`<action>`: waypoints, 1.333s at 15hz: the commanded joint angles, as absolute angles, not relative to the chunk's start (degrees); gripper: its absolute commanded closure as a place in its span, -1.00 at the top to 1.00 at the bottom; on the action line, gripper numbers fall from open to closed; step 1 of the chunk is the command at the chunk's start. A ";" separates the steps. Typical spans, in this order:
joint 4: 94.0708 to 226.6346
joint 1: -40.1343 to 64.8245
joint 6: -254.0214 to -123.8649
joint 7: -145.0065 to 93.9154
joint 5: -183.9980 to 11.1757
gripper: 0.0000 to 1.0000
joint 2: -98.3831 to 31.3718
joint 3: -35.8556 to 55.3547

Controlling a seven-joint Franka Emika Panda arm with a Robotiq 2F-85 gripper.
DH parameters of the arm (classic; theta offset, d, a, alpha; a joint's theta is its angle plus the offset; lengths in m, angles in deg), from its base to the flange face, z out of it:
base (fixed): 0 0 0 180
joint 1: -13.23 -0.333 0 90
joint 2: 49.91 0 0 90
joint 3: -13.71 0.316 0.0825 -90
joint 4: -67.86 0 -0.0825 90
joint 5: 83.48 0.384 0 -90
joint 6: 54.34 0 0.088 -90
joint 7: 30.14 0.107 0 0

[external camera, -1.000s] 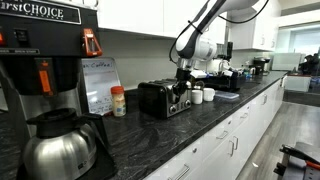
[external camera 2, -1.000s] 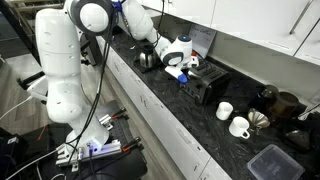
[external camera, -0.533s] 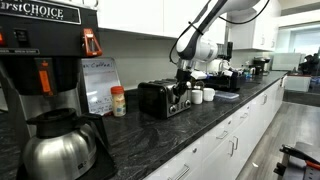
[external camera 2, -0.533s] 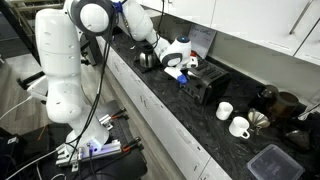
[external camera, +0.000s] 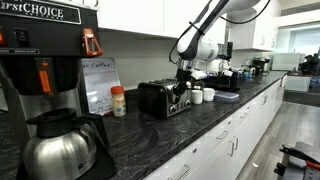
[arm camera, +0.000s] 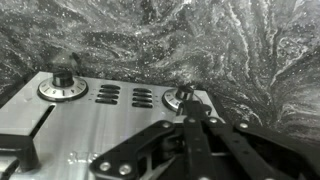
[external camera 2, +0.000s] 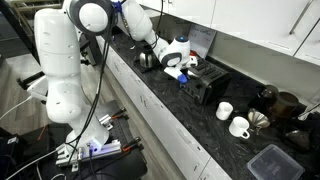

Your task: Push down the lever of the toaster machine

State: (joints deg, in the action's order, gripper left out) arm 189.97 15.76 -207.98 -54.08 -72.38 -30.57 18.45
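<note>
The toaster machine (external camera: 155, 98), a black box with a steel front, stands on the dark granite counter in both exterior views (external camera 2: 207, 84). My gripper (external camera: 181, 96) hangs at the toaster's near end, close against it (external camera 2: 183, 77). In the wrist view the steel panel (arm camera: 110, 135) fills the lower left, with a left knob (arm camera: 62, 86), vent slots and a right knob (arm camera: 180, 98). My gripper (arm camera: 190, 112) is shut and empty, its tips just beside the right knob. A dark slot (arm camera: 22, 152) sits at the panel's left edge. I cannot make out the lever itself.
A tall black coffee brewer (external camera: 45, 55) with a steel carafe (external camera: 60, 145) stands near the camera. A small orange-capped bottle (external camera: 118, 101) and a sign (external camera: 100, 85) sit beside the toaster. Two white mugs (external camera 2: 232, 118), a kettle (external camera 2: 147, 60) and a plastic container (external camera 2: 270, 163) share the counter.
</note>
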 commanded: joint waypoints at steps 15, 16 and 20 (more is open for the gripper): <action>198.16 14.21 -203.25 -49.96 -80.01 -1.00 -48.31 17.89; 199.13 14.07 -202.12 -49.65 -79.98 -1.00 -49.83 17.74; 202.46 13.52 -197.23 -50.07 -80.02 -0.18 -56.02 17.16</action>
